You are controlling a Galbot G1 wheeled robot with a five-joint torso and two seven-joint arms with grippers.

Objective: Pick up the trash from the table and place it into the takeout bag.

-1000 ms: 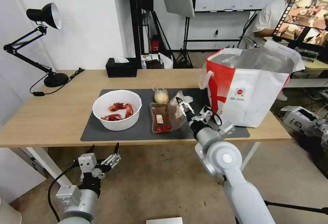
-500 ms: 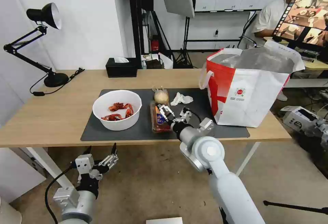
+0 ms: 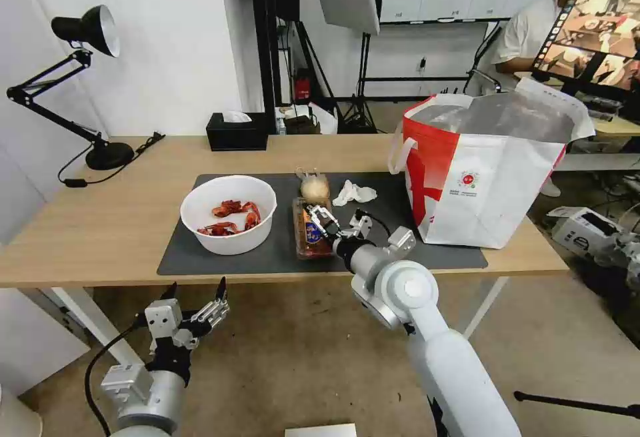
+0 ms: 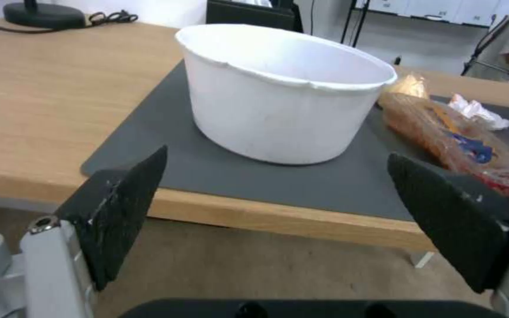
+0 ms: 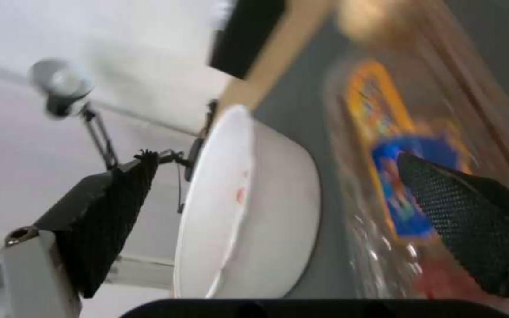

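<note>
head view: on the wooden table, a black desk lamp and a black tissue box stand behind the dark grey mat, with the boxy white-and-red bag at the mat's right end, foil lining showing in its open top. the right gripper, jaws apart, sits over the clear plastic tray of red scraps, between the round white bowl of crayfish shells and the crumpled tissue, with the beige knotted bundle just behind. the left gripper, jaws apart, hangs below the table's front edge.
</note>
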